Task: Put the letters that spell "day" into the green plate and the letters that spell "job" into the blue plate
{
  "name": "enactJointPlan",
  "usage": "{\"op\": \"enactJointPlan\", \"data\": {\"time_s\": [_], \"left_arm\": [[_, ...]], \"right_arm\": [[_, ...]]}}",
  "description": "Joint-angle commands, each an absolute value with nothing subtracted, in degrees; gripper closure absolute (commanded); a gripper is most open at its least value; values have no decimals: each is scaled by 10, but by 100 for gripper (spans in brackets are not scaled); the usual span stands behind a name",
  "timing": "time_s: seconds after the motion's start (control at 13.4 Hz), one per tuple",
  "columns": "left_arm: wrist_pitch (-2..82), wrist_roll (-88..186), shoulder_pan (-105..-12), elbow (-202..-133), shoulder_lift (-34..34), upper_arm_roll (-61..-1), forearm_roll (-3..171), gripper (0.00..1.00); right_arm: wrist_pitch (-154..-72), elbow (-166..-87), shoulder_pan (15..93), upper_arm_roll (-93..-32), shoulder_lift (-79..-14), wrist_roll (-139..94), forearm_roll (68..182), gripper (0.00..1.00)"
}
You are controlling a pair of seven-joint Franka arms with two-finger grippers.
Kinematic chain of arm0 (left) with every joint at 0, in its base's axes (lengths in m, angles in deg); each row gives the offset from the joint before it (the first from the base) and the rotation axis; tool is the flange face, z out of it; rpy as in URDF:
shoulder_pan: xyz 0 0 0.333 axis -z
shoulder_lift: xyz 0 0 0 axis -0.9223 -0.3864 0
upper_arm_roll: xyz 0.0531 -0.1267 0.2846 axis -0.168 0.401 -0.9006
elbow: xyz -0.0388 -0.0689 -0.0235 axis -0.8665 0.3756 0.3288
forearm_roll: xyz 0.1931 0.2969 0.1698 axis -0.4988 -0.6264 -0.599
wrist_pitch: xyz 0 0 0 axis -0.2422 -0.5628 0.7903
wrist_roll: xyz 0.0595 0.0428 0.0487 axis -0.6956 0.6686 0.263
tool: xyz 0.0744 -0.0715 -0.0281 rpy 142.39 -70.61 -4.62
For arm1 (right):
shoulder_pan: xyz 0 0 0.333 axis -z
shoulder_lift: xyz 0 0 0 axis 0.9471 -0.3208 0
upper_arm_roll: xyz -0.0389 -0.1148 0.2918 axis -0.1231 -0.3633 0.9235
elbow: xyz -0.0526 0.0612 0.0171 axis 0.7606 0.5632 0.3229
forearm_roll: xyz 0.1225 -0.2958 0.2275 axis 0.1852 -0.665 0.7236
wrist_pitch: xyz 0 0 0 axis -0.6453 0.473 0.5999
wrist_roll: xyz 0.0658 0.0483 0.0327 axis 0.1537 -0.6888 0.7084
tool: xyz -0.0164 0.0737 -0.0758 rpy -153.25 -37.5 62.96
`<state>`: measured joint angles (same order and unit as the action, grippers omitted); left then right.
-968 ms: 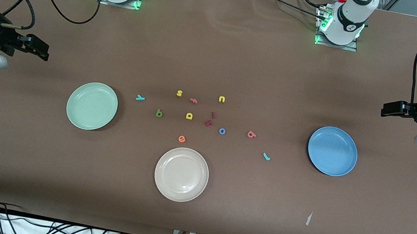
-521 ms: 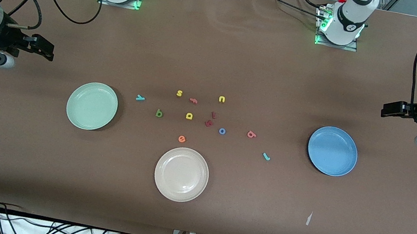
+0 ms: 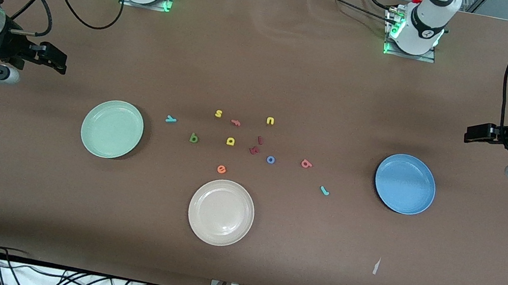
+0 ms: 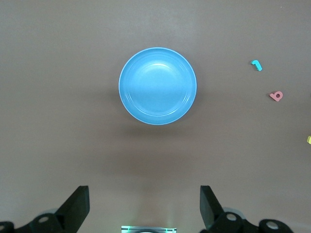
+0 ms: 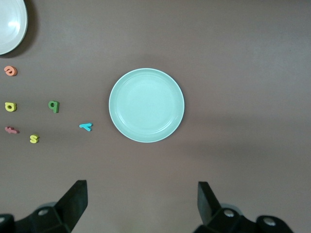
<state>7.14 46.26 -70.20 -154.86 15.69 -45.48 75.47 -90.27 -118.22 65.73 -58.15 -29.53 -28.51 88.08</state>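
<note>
Letters for "day" — dark green foam d point(image 3: 194, 138), yellow foam a point(image 3: 231, 141), teal foam y point(image 3: 171, 119) — lying loose on the brown table, sitting at about three o'clock from the round mint-green plate point(image 3: 112, 129), all apart from it. Letters for "job" — teal hooked j point(image 3: 324, 191), blue ring o point(image 3: 270, 160), coral b point(image 3: 306, 163) — resting at roughly nine o'clock from the round blue plate point(image 3: 405, 184). Both plates holding nothing yet.

Right gripper point(image 3: 57, 61) hanging over bare table at eleven o'clock of the green plate, fingers spread wide, carrying nothing. Left gripper point(image 3: 476, 134) waiting over the table at one o'clock of the blue plate, likewise spread and empty.

Risking a mix-up: yellow s point(image 3: 218, 114) and yellow u point(image 3: 270, 121) resembling the a in colour, dark red letters point(image 3: 256, 146) crowding the o. Pinching such tiny, flat pieces possibly nudging neighbours or slipping off.
</note>
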Motion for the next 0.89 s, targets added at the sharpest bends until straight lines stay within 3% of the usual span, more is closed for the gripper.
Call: {"op": "enactJointPlan", "data": {"time_s": [0.0, 0.82], "left_arm": [[69, 468, -701, -1537, 153, -454, 756, 0], [69, 468, -701, -1538, 153, -454, 756, 0]], "right_arm": [[-894, -1203, 658, -580, -270, -274, 880, 0], [-899, -1222, 658, -580, -258, -268, 880, 0]]}}
